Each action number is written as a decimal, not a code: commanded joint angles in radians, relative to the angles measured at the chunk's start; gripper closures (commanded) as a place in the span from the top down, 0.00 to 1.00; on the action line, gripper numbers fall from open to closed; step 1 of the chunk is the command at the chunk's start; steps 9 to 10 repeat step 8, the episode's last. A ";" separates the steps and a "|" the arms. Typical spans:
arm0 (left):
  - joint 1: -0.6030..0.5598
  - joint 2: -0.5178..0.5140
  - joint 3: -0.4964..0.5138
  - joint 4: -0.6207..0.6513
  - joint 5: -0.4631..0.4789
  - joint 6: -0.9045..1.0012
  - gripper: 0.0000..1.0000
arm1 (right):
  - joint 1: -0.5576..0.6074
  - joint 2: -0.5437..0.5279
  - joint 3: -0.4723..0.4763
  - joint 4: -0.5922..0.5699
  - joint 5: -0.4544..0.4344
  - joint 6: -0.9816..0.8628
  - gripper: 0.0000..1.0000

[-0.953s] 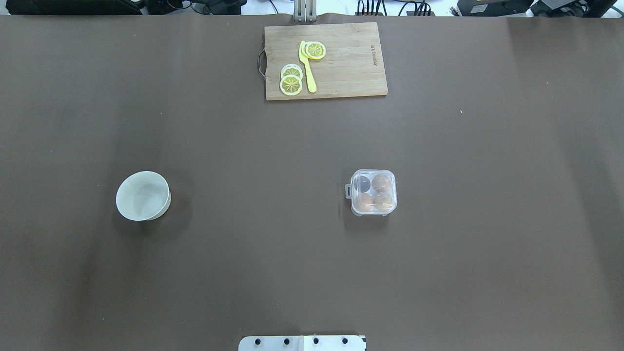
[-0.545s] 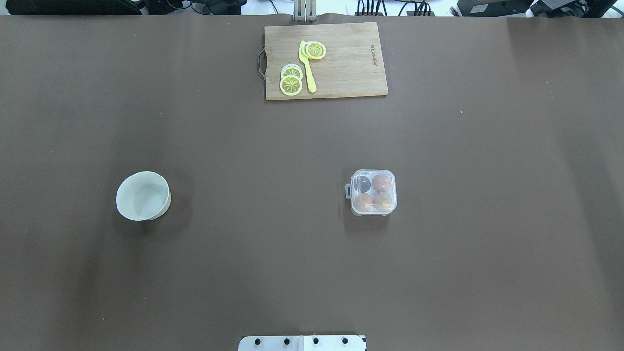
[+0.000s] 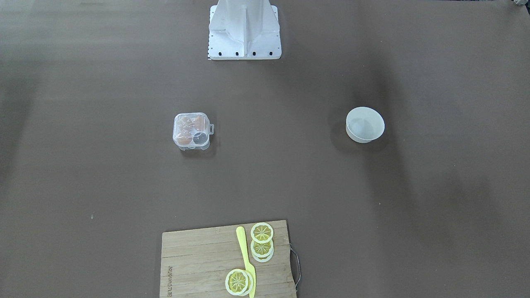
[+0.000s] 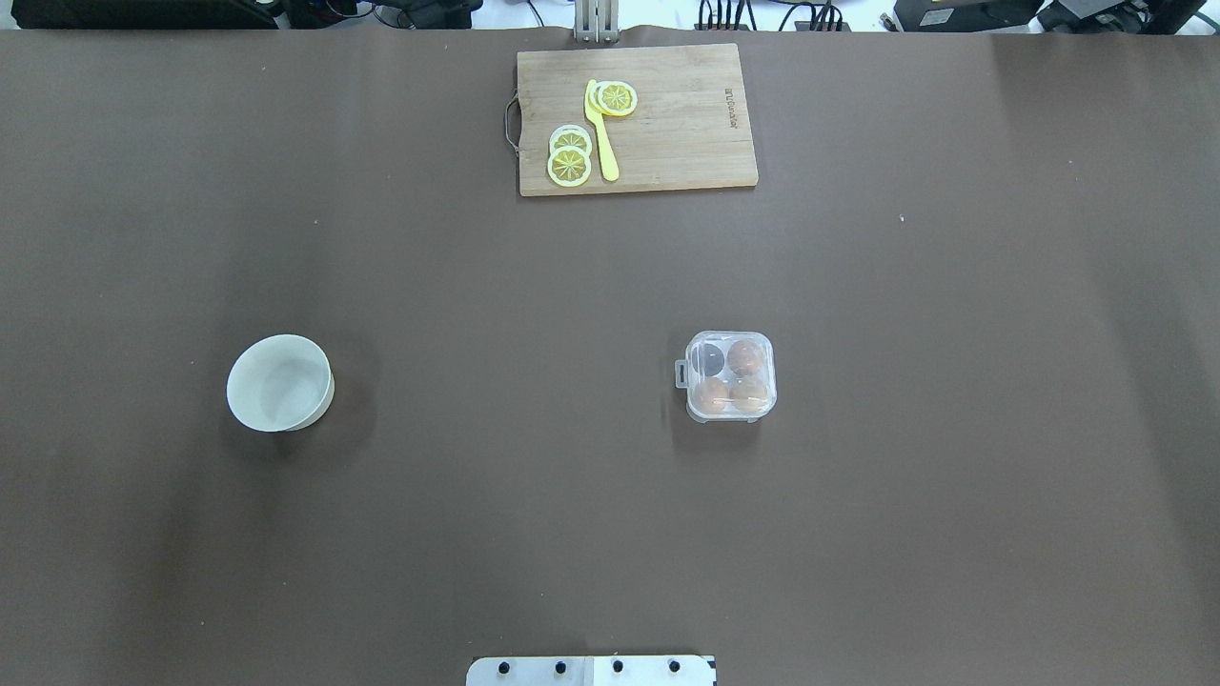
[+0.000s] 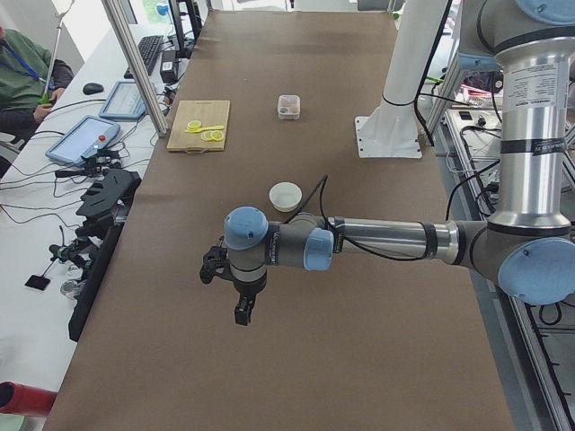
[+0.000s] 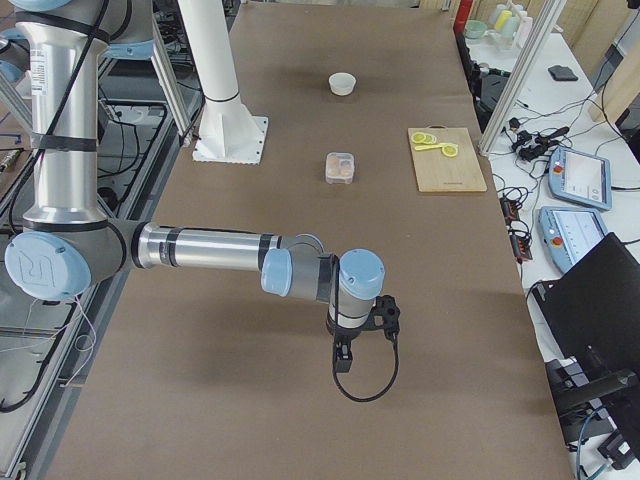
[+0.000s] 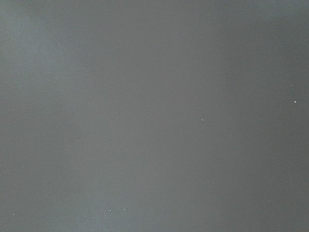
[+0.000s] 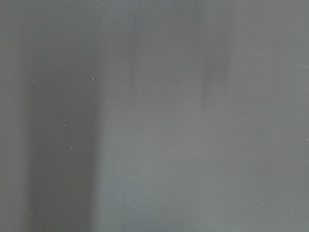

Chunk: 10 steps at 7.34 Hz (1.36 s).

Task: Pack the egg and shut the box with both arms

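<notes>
Brown table (image 4: 572,495), box (image 4: 730,375), white bowl (image 4: 279,383), cluttered side desk (image 6: 590,115), left fingers (image 5: 243,312), right fingers (image 6: 343,356), open-or-closed unclear.

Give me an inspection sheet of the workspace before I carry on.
Surface: brown table cover, no spills.
Job's things: box holds three eggs, one cell empty; lid looks shut; no loose egg seen.
Clutter: white bowl; cutting board with lemon slices, yellow knife.
End effectors: left end effector and right end effector over bare table; open or shut, cannot tell.
Cables: black loop by right end effector.
Surroundings: seated person, tablets on side bench.
</notes>
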 commanded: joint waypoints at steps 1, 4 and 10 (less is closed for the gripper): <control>0.000 0.017 -0.001 -0.002 -0.002 0.000 0.98 | -0.014 0.000 0.000 0.003 0.001 0.000 1.00; 0.000 0.029 -0.003 -0.002 -0.010 0.000 0.98 | -0.023 0.000 0.002 0.004 0.001 -0.002 1.00; -0.002 0.035 -0.009 -0.001 -0.008 -0.002 0.98 | -0.035 0.003 0.017 0.004 0.001 0.000 1.00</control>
